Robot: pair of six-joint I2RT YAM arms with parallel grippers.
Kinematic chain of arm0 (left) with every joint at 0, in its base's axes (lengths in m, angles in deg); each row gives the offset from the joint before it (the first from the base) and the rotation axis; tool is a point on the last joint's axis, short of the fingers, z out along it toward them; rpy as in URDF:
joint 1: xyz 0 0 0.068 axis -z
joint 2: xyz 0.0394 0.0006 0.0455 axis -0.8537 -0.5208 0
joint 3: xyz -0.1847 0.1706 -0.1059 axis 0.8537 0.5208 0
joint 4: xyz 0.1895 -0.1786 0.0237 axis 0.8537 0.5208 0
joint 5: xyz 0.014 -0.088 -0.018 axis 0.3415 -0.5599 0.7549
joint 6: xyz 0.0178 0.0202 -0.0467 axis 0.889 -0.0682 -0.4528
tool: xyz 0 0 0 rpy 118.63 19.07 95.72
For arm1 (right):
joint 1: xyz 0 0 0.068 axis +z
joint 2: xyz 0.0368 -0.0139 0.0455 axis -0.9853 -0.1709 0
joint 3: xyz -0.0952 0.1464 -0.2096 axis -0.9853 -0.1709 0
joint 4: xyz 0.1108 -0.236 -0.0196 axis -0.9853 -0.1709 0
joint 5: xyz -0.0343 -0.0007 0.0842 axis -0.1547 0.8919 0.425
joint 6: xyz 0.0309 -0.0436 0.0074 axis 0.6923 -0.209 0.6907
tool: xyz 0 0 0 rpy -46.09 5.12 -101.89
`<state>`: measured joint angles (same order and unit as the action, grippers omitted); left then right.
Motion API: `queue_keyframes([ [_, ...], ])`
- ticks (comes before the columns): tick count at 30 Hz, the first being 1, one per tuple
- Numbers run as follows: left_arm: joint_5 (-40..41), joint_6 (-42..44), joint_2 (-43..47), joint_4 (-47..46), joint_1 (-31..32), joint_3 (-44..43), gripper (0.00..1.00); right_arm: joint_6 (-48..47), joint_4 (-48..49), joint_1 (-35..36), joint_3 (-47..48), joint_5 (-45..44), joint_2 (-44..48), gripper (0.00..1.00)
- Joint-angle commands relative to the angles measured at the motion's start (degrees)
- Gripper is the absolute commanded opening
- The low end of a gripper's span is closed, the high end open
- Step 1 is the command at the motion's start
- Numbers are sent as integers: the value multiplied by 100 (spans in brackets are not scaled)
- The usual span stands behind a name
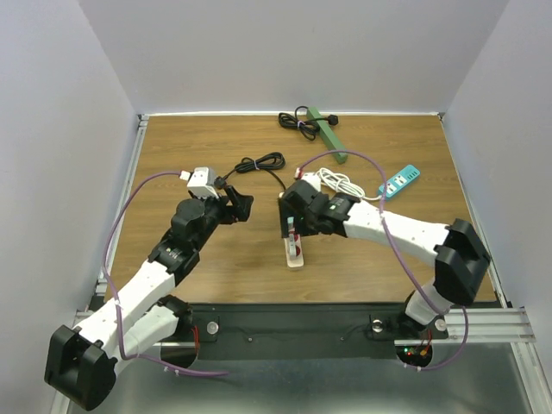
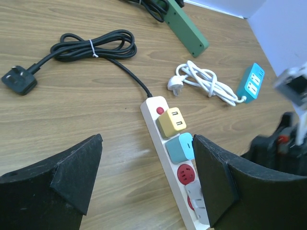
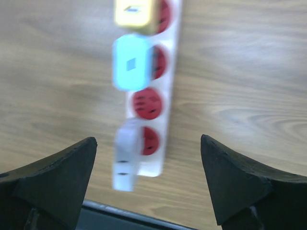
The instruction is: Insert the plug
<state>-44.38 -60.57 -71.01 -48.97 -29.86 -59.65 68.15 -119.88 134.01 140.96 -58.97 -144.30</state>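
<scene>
Right gripper (image 3: 147,143), jaws wide, hovers over the white plug (image 3: 125,158) at the power strip's (image 3: 175,48) end; left gripper (image 2: 147,139), also wide, hangs beside the strip.

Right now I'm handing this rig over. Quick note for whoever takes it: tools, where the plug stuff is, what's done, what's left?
Left tool: open, empty, low beside the white power strip.
Right tool: open, empty, above the strip's near end.
Strip: flat at mid-table. The yellow adapter and blue adapter are plugged in, and the next red socket is free.
White plug: at the last socket, held by neither tool. It looks offset to one side, and I cannot tell if it is fully seated.
Left to do: probably check the seating and press it home if needed.
</scene>
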Motion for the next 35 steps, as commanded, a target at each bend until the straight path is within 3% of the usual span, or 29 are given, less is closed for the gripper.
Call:
queue_keyframes([
  [1,384,109,191,247,-36,-420,88,-443,43,-470,-207,-493,473,96],
  [5,551,118,340,440,-45,-578,89,-1048,498,-1285,-532,-460,956,100],
  [17,1245,188,552,1284,-54,-1158,91,-1806,2300,-3870,-1674,1192,2107,100],
  [25,1553,188,482,1469,-54,-1378,91,-1859,2609,-4690,-1948,1816,2389,100],
  [27,1580,215,394,1513,-63,-1474,99,-1815,2697,-4786,-2044,1843,2468,100],
  [35,1597,276,-28,1627,-63,-1835,99,-1885,2724,-4813,-2080,1826,2951,100],
])
